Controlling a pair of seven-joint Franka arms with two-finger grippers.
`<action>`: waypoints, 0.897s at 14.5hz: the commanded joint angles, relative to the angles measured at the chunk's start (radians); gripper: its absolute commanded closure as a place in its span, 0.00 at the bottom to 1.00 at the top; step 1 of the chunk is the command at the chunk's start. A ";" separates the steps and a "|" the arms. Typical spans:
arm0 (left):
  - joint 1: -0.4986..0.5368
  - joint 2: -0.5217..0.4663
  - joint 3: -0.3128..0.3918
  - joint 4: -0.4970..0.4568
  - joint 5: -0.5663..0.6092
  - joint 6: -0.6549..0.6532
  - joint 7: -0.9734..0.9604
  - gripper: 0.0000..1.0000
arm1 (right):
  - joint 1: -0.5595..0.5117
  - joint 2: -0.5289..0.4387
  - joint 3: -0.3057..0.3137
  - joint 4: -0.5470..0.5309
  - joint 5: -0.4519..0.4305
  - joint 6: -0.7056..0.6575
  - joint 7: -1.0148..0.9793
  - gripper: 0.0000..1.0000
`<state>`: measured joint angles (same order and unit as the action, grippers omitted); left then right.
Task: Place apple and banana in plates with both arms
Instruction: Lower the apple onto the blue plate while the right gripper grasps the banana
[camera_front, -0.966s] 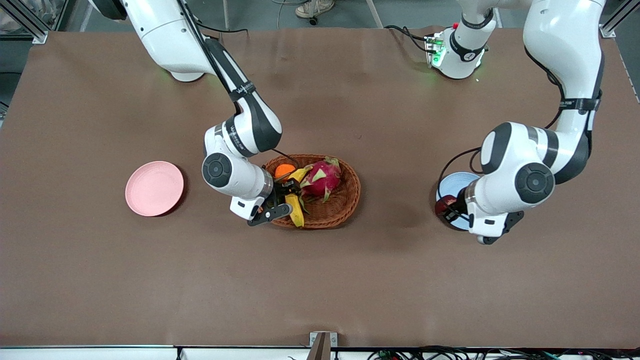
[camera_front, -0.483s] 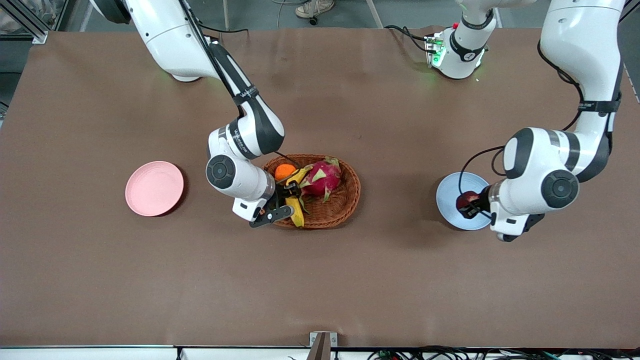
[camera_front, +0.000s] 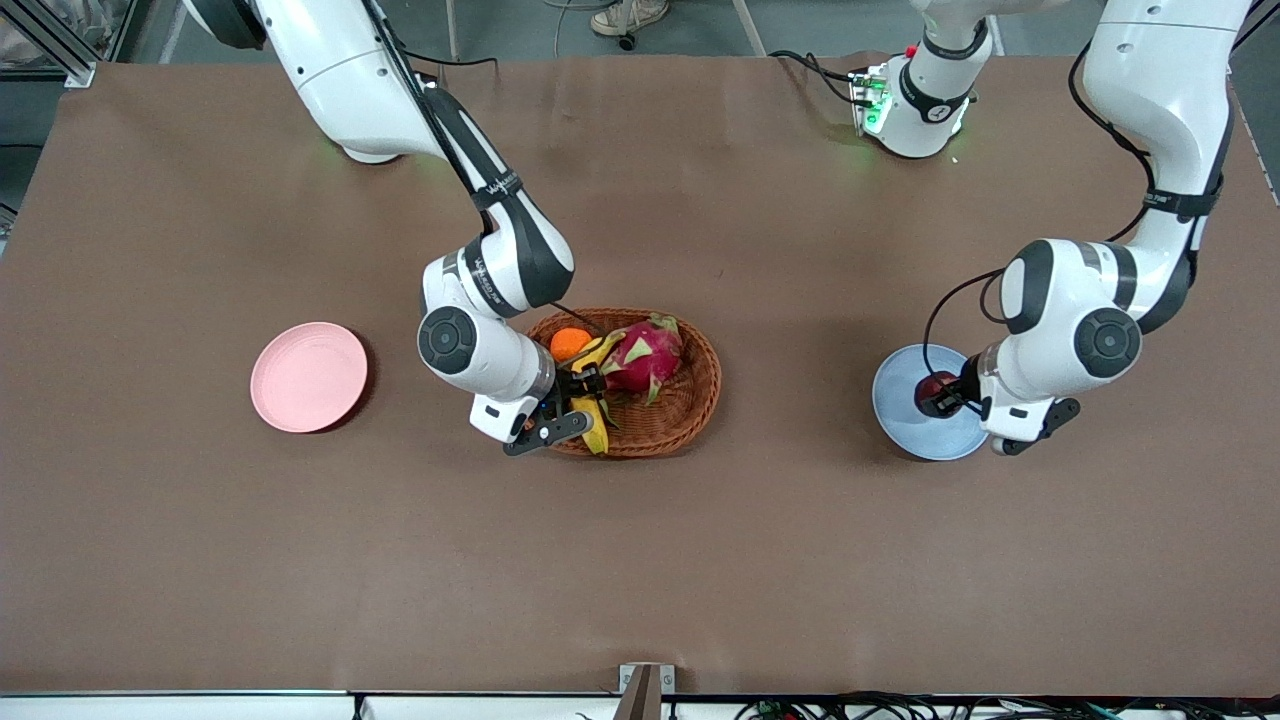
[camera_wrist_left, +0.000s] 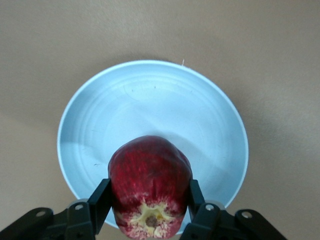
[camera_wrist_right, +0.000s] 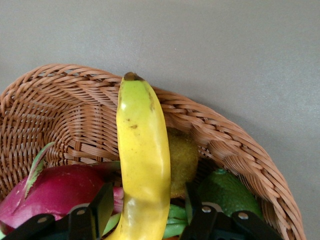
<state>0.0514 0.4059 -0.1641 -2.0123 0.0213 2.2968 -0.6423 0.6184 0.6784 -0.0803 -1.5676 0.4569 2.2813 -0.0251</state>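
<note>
The left gripper (camera_front: 938, 393) has carried the apple (camera_front: 934, 387) from the blue plate's (camera_front: 905, 425) rim to over its middle, clamped at frame right; mid-frame, the right gripper (camera_front: 575, 398) is closing on the banana (camera_front: 594, 418) in the basket (camera_front: 680, 400)

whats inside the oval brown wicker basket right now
In the oval brown wicker basket: a long yellow banana between the right gripper's open fingers, a pink dragon fruit, a round orange fruit, plus a brownish fruit and a dark green one. The basket floor beneath them is partly bare.
</note>
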 joint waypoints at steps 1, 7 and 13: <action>0.012 -0.039 -0.003 -0.069 0.012 0.067 0.023 0.88 | 0.011 0.015 -0.007 0.012 0.019 0.010 -0.004 0.37; 0.010 -0.035 -0.003 -0.048 0.012 0.070 0.065 0.00 | 0.017 0.018 -0.007 0.011 0.012 0.010 -0.009 0.45; 0.005 -0.055 -0.003 0.021 0.011 0.046 0.056 0.00 | 0.026 0.015 -0.007 0.011 0.009 0.021 -0.015 0.75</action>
<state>0.0546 0.3796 -0.1635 -2.0143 0.0213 2.3637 -0.5874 0.6350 0.6883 -0.0802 -1.5663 0.4566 2.2955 -0.0285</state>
